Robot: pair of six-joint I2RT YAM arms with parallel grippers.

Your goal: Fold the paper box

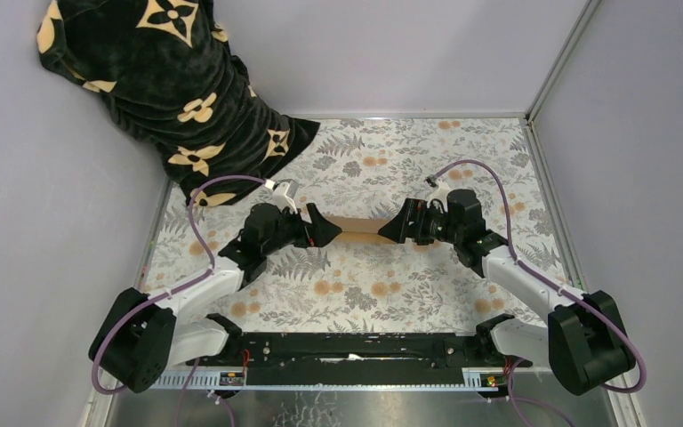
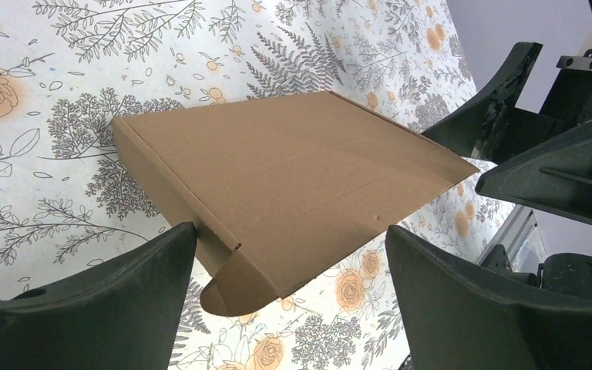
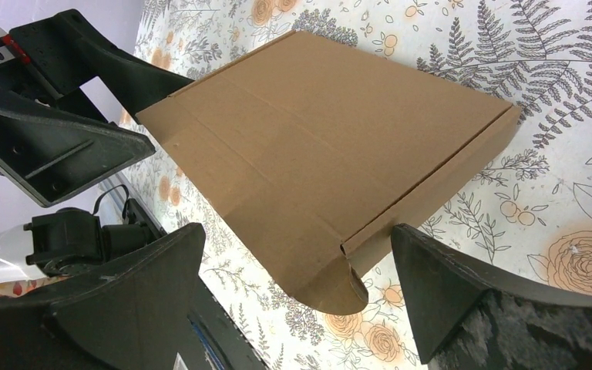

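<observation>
The paper box (image 1: pixel 360 229) is a flat brown cardboard shape held up above the floral table between my two grippers. My left gripper (image 1: pixel 327 229) is open at its left end, and my right gripper (image 1: pixel 389 229) is open at its right end. In the left wrist view the box (image 2: pixel 277 169) reaches in between the spread fingers of the left gripper (image 2: pixel 291 239), and a rounded tab (image 2: pixel 227 289) hangs at its near corner. In the right wrist view the box (image 3: pixel 324 139) lies the same way in the right gripper (image 3: pixel 297 231), with a rounded tab (image 3: pixel 339 285). Both grippers hold it.
A black cloth with tan flower shapes (image 1: pixel 169 80) hangs over the back left corner. Grey walls close in the table on the left, back and right. The black base rail (image 1: pixel 347 349) runs along the near edge.
</observation>
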